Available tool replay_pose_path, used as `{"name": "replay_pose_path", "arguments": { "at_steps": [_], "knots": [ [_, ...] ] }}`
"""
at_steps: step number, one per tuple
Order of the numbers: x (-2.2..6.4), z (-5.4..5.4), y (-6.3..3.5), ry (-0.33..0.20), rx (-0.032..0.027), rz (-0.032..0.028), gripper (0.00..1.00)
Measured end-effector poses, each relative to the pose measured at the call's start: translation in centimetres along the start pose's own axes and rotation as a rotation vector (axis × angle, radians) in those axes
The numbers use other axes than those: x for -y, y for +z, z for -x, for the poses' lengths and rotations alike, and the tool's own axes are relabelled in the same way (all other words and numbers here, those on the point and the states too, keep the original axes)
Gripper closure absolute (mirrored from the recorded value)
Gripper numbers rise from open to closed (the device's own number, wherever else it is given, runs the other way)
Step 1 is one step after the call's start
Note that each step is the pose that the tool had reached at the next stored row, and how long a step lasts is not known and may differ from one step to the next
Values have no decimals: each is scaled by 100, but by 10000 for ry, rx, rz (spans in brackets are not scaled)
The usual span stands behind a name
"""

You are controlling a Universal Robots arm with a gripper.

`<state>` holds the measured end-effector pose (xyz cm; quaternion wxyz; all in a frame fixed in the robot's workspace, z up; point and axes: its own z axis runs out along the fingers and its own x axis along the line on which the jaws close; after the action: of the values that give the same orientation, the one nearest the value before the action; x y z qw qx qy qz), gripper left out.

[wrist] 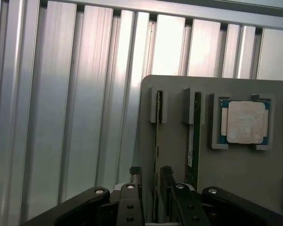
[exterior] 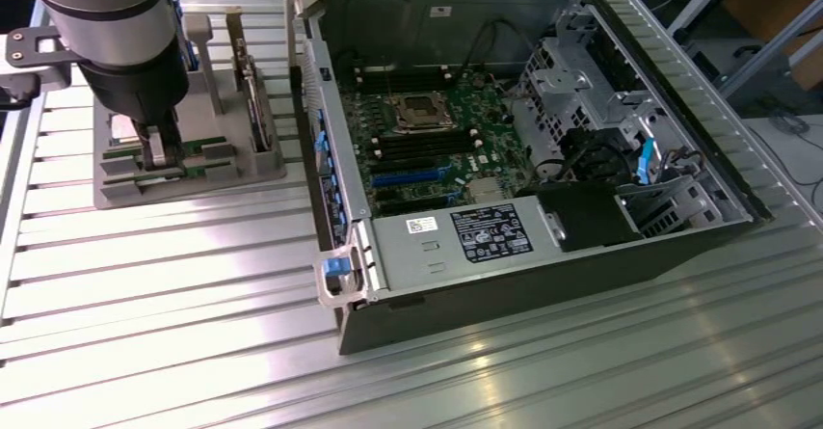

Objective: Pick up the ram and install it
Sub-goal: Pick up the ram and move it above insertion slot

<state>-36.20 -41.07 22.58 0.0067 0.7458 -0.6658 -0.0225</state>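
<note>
My fingers point(wrist: 166, 175) are down at the holder point(wrist: 177, 150), the grey block on the ribbed metal worktop point(wrist: 52, 117). They stand apart, one on each side of the ram point(wrist: 157, 136) and clamped on nothing. The ram sits on edge in the holder's outermost slot, the one nearest the holder's edge. It is thin and green and runs straight between my two fingertips, closer to one fingertip than to the other. I cannot tell whether either one touches it.

A second ram point(wrist: 193, 141) sits on edge in the next slot inward, parallel to the first. Further in, a square chip point(wrist: 245, 122) lies flat in its own pocket of the holder, silver face up.

From outside, my arm point(exterior: 116, 24) comes straight down over the holder point(exterior: 257, 174), at its low end. The fingers point(exterior: 154, 145) are sunk between its ribs, and a strip of the ram point(exterior: 203, 147) shows green beside them. A card point(exterior: 257, 101) stands upright at the tall end of the holder, near its edge on the exterior view's right.

Just beside the holder, on the exterior view's right, the case point(exterior: 425, 313) lies open on the worktop point(exterior: 154, 304). Its board point(exterior: 438, 149) faces up, with the dark memory slots in plain sight.
</note>
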Motion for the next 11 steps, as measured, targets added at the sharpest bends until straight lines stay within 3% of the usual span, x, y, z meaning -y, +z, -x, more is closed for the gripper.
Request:
{"name": "replay_pose_path", "arguments": {
  "at_steps": [11],
  "knots": [
    [-34,30,72,-8,0,-1,70]
  ]
}}
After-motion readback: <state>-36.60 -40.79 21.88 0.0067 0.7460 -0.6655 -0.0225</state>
